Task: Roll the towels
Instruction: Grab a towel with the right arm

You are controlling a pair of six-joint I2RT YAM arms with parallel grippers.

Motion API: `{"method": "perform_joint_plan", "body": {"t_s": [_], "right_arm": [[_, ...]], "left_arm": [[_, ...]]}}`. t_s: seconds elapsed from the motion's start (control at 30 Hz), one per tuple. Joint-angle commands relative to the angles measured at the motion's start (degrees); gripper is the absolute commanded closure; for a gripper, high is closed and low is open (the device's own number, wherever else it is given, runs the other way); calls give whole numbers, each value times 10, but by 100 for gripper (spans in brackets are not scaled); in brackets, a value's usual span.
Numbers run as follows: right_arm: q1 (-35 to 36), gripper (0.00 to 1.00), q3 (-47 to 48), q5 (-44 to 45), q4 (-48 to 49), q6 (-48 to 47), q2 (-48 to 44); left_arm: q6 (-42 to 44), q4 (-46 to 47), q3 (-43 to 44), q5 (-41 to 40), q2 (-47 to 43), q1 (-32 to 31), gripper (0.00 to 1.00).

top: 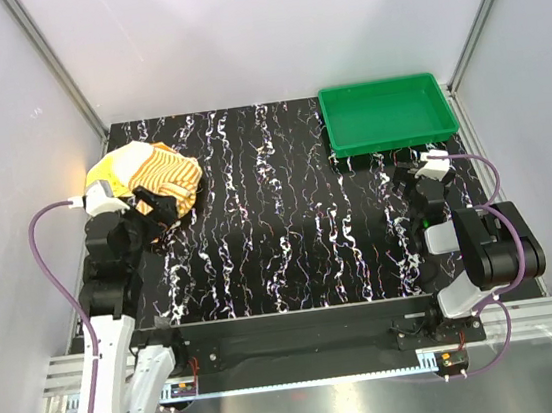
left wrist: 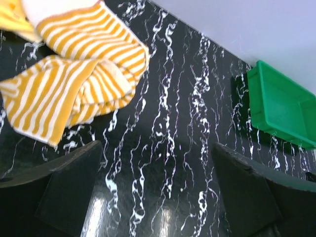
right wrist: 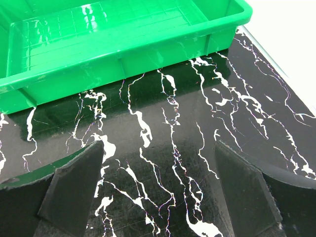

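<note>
The orange-and-cream striped towel (top: 163, 176) lies crumpled at the far left of the black marbled table, with the plain yellow towel (top: 110, 169) bunched under its left side. The left wrist view shows the striped towel (left wrist: 74, 74) folded over itself and a strip of the yellow towel (left wrist: 12, 19) at the top left. My left gripper (top: 153, 216) is open and empty, just in front of the pile; in its wrist view (left wrist: 158, 185) only bare table lies between its jaws. My right gripper (top: 405, 172) is open and empty at the right, just in front of the tray, as its wrist view (right wrist: 159, 185) shows.
A green plastic tray (top: 386, 112) stands at the far right corner and shows empty in the right wrist view (right wrist: 118, 54). White walls close in the table on three sides. The table's right edge (right wrist: 281, 64) runs close to my right gripper.
</note>
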Motion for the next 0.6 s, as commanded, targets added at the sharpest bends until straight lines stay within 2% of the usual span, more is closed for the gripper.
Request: {"method": "perform_joint_plan", "body": {"t_s": [0.0,0.13,0.2,0.3,0.4,0.5,0.57], "right_arm": [[-2,0,11,-2,26,-10,-4],[-2,0,12,-2,23,-8,-4],[-2,0,12,-2,19,-7,-6],[-2,0,13,-2,19,-8,-5],[-2,0,12,-3,20,-8,-5],[-2,0,12,-4,21,-8,-3],[-2,0,13,-4,20,-8,-4]], "left_arm": [[-13,-63,18,34,6,4,1],[14,-169,83,59,39,4,1],[49,-228,124,24,35,4,1],[90,-271,147,-47,0,4,1],[95,-282,135,-104,-44,-8,1],[91,-260,107,-79,-86,-9,1],[85,-254,96,-91,-100,-9,1]]}}
